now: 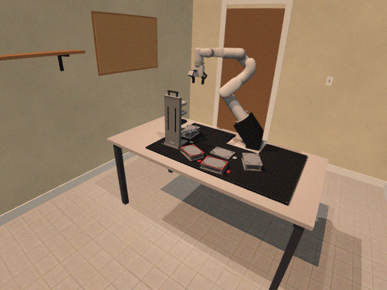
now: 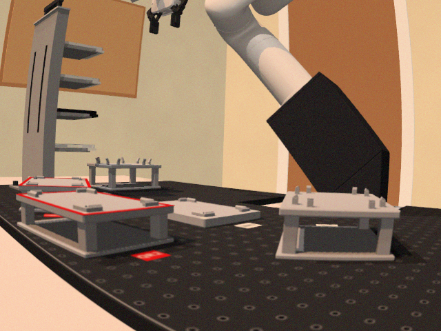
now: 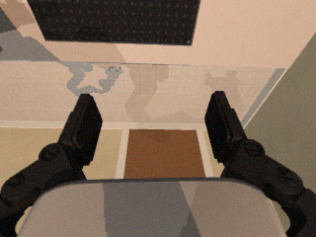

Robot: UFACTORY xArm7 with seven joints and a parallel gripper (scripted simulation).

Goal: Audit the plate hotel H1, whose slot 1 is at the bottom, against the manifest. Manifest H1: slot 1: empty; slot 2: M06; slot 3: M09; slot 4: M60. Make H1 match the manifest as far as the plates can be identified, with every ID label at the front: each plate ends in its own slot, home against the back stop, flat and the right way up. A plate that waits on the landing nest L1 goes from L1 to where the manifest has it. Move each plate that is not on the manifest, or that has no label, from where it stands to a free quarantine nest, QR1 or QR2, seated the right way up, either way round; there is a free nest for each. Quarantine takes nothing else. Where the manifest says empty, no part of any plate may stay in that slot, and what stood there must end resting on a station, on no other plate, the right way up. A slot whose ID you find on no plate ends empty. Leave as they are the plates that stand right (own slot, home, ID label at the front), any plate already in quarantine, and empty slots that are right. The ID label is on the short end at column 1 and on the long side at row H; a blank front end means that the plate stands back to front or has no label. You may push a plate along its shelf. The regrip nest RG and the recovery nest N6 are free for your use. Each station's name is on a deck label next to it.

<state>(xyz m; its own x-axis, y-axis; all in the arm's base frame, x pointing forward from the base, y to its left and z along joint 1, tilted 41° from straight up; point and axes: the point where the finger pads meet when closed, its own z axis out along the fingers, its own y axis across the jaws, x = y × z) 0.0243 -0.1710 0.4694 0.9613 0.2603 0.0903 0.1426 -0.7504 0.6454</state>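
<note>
The plate hotel H1 [image 1: 172, 119] [image 2: 38, 89] is a grey tower with four shelves at the left of the black mat. In the exterior view a dark plate [image 2: 76, 112] lies on the second shelf from the bottom. The top two shelves [image 2: 80, 49] look bare, and a thin pale layer [image 2: 72, 146] lies at the lowest shelf. I can read no labels. My gripper [image 1: 198, 79] [image 2: 163, 24] [image 3: 152, 106] is open and empty. It hangs high in the air, above and to the right of the hotel's top.
Two red-edged nests [image 1: 191, 151] [image 1: 214, 163] [image 2: 92, 203] stand in front of the hotel, bare on top. A raised nest [image 1: 190, 130] [image 2: 122, 165] stands beside the hotel. A flat nest [image 1: 222, 152] [image 2: 210, 214] and another raised nest [image 1: 251, 161] [image 2: 338, 205] stand mid-mat near the arm's black base [image 2: 327, 142].
</note>
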